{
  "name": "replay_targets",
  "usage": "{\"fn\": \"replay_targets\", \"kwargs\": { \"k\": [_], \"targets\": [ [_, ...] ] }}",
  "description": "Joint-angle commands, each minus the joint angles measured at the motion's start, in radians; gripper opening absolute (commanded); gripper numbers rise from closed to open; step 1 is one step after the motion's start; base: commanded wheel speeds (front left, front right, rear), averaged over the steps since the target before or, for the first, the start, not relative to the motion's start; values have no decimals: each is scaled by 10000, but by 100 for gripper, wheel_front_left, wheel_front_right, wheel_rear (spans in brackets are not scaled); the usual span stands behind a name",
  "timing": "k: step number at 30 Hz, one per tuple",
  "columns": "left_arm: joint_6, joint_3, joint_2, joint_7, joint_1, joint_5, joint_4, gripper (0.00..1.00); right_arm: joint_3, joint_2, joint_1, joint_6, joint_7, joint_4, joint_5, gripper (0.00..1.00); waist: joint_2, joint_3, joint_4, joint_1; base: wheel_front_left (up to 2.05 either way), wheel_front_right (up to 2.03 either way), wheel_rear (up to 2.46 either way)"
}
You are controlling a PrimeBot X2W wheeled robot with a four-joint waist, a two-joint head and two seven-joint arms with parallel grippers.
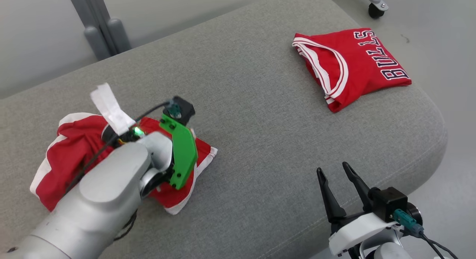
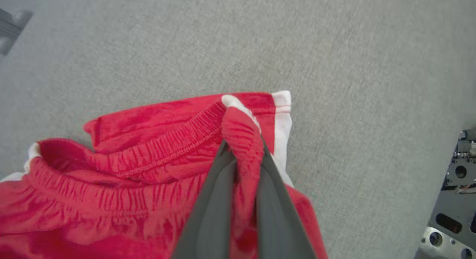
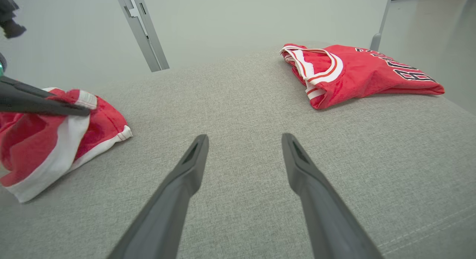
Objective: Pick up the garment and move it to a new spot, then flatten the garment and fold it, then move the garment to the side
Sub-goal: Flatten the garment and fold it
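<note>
The garment, crumpled red shorts with white side stripes (image 1: 70, 147), lies at the left of a grey cushioned surface (image 1: 253, 121). My left gripper (image 2: 241, 143) is shut on a pinched fold of the elastic waistband of the shorts (image 2: 130, 169); in the head view my forearm and green wrist bracket cover its fingers. From the right wrist view the shorts (image 3: 44, 140) hang slightly lifted under a dark finger (image 3: 44, 104). My right gripper (image 1: 333, 169) stands open near the front right edge, holding nothing, its fingers spread wide over bare fabric (image 3: 244, 140).
A folded red Bulls jersey (image 1: 357, 65) rests at the far right of the cushion, also visible as the jersey (image 3: 353, 71). Grey posts (image 1: 100, 32) stand behind the back left edge. A caster wheel (image 1: 375, 9) sits on the floor beyond the right corner.
</note>
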Motion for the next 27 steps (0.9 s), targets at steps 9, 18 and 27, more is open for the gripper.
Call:
{"fn": "replay_targets", "kwargs": {
  "k": [9, 18, 27],
  "targets": [
    [860, 1753, -455, -3907, -697, -87, -678, 0, -254, -13, 196, -16, -28, 134, -179, 100, -1, -397, 602, 0, 0, 0, 0],
    [904, 2857, -931, -7395, -1610, 329, -323, 0, -169, -14, -58, -16, -28, 249, -360, 100, -1, -778, 474, 0, 0, 0, 0],
    [600, 4578, -1759, -7854, -319, 1292, -1949, 0, -593, -11, 297, -16, -28, 199, -422, 100, -1, -827, 718, 0, 0, 0, 0]
  ]
}}
